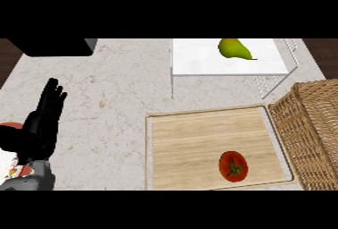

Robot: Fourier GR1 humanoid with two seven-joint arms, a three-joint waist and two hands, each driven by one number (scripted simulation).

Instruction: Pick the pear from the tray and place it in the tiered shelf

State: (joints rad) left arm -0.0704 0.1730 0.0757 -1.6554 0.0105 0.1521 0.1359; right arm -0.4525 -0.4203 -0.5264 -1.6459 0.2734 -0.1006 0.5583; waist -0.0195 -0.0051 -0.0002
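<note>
Judging from how things lie, the task looks all but complete: the pear [235, 48] rests on the white top level of the tiered shelf [198, 67], lying on its side with its stem pointing away to the right, and no hand touches it. Taking the wooden tray [198, 143] as the landmark, the shelf stands just beyond its far edge, its thin wire frame reaching down toward the tray's far right corner. On the tray itself only a tomato [233, 166] is left, near the front right part of its surface. A wicker basket [314, 129] sits just to the right of the tray. Well to the left of the tray, the left hand [41, 123] shows with its fingers straight and pointing up, holding nothing and apart from everything on the counter [112, 89]; it seems to be resting. The right hand is not visible, so nothing can be said of it. What remains, if anything, appears to be no more than settling the arms
</note>
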